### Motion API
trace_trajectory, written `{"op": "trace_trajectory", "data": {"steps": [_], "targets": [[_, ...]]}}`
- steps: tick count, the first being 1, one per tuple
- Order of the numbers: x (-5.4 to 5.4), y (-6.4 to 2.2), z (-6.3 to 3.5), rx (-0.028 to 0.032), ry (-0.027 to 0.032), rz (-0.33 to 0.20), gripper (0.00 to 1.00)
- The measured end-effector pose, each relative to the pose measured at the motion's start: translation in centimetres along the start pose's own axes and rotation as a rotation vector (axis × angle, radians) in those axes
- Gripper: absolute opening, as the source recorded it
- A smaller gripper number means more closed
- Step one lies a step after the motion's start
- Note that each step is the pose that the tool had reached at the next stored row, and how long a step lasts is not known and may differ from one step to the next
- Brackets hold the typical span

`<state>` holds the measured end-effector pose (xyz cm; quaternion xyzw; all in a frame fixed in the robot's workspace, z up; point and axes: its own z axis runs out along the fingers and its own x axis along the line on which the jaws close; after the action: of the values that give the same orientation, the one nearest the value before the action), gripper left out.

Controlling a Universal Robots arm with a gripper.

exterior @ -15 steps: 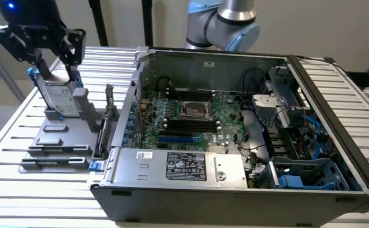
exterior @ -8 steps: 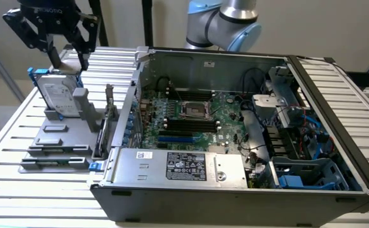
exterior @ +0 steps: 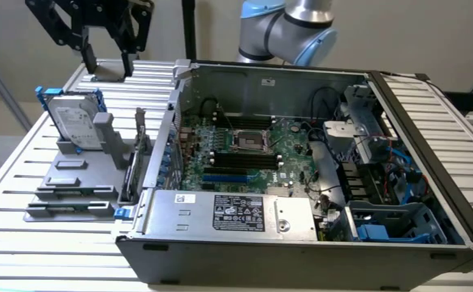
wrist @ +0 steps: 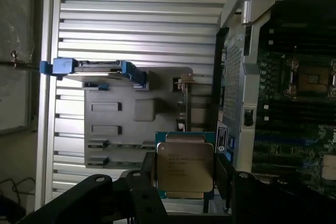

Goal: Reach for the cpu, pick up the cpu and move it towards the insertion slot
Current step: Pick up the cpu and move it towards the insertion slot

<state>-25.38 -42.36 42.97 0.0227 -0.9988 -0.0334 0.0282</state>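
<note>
In the wrist view the cpu (wrist: pixel 185 166), a flat square chip with a silvery top and green edge, sits between my gripper's (wrist: pixel 185 170) black fingers (wrist: pixel 149 174), which are shut on its two sides. In the exterior view my gripper (exterior: pixel 108 66) hangs high above the slatted table's far corner on the exterior view's left, outside the computer case. The insertion slot (exterior: pixel 248 141), a dark square socket with a shiny metal frame, lies on the motherboard inside the open case and appears in the wrist view as the insertion slot (wrist: pixel 310 80), well off to the side of the chip.
A grey fixture (exterior: pixel 73 182) on the slatted table (exterior: pixel 25 152) holds a hard drive (exterior: pixel 75 125) with blue brackets. The open computer case (exterior: pixel 301 243) has a raised side wall (exterior: pixel 165 134) between the fixture and the motherboard. Black memory slots (exterior: pixel 240 159) lie beside the socket.
</note>
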Motion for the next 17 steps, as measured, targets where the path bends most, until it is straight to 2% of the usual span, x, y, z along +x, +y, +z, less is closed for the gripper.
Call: {"op": "trace_trajectory", "data": {"steps": [5, 6, 17], "targets": [[-2.2, -0.07, -0.50, -0.0146, 0.0017, -0.001, 0.55], [-2.7, -0.09, -0.53, -0.0161, 0.0018, -0.001, 0.55], [-7.7, -0.23, -0.40, -0.0178, 0.0017, -0.001, 0.55]]}}
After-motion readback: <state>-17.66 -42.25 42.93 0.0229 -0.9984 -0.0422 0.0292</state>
